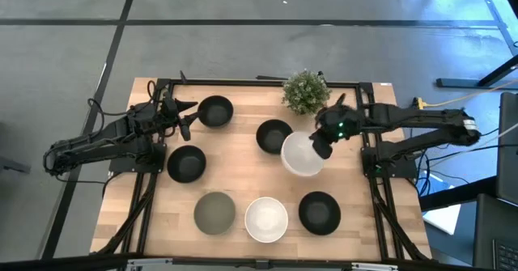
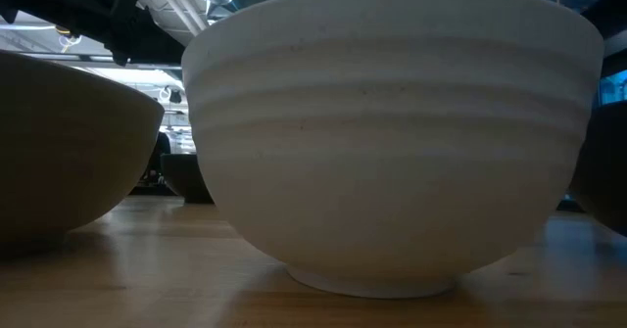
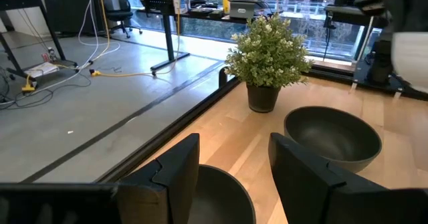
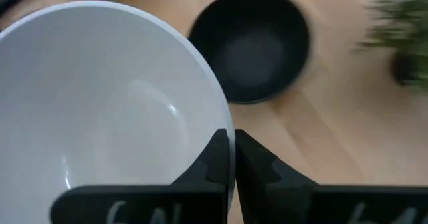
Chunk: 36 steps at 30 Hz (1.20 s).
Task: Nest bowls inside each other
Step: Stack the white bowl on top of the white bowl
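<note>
The high view shows seven bowls. Black ones rest on their bases far left (image 1: pixel 215 111), centre (image 1: pixel 273 136), left (image 1: pixel 187 163) and near right (image 1: pixel 319 213). A grey-olive bowl (image 1: pixel 214 213) and a white bowl (image 1: pixel 266 219) stand near the front edge. My right gripper (image 1: pixel 318 146) is shut on the second white bowl (image 1: pixel 302 156), which partly overlaps the centre black bowl. My left gripper (image 1: pixel 188 117) is open beside the far-left black bowl; in its wrist view that bowl (image 3: pixel 224 194) lies below the open fingers (image 3: pixel 231 177). My right gripper (image 4: pixel 233 158) pinches the white bowl's rim (image 4: pixel 225 117) on its side toward the table's right, one finger inside the bowl and one outside. The fingers come slanting down from the table's right. The bowl is lifted clear of the table, its mouth facing up.
A small green potted plant (image 1: pixel 306 91) stands at the far edge, close behind my right gripper and the centre black bowl (image 3: pixel 332 137). In the low view the near white bowl (image 2: pixel 392 142) and the grey-olive bowl (image 2: pixel 69 152) fill the foreground. Bare wood lies mid-table (image 1: pixel 243 170).
</note>
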Tool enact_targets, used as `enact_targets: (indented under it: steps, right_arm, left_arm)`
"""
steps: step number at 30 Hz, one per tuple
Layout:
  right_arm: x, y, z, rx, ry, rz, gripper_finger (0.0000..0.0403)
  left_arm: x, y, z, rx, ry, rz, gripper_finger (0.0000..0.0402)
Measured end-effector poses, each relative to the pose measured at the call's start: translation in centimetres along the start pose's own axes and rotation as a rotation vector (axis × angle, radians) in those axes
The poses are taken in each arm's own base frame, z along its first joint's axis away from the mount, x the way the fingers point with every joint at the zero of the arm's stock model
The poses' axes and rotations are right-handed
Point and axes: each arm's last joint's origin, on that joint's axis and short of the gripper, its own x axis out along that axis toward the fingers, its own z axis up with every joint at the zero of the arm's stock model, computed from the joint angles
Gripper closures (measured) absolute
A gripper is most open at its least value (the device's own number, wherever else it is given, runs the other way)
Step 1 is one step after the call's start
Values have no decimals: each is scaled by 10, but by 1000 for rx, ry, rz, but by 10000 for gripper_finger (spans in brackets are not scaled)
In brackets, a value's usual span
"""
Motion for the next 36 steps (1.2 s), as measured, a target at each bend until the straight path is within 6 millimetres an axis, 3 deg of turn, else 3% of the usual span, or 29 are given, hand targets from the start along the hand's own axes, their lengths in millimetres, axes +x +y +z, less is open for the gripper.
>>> enact_targets:
  steps: [8, 17, 21, 27, 36]
  right_arm:
    - [35, 54, -2, -126, 112, 61, 393]
    - [51, 127, -9, -258, 145, 183, 393]
    - [63, 151, -16, -300, 168, 205, 393]
    - [96, 167, -25, -339, 171, 221, 393]
    - [133, 160, -24, -313, 220, 185, 393]
  left_arm:
    - [0, 0, 0, 0, 0, 0, 227]
    - [0, 0, 0, -1, 0, 0, 227]
    - [0, 0, 0, -1, 0, 0, 227]
    - [0, 0, 0, -2, 0, -1, 227]
    - [0, 0, 0, -3, 0, -1, 227]
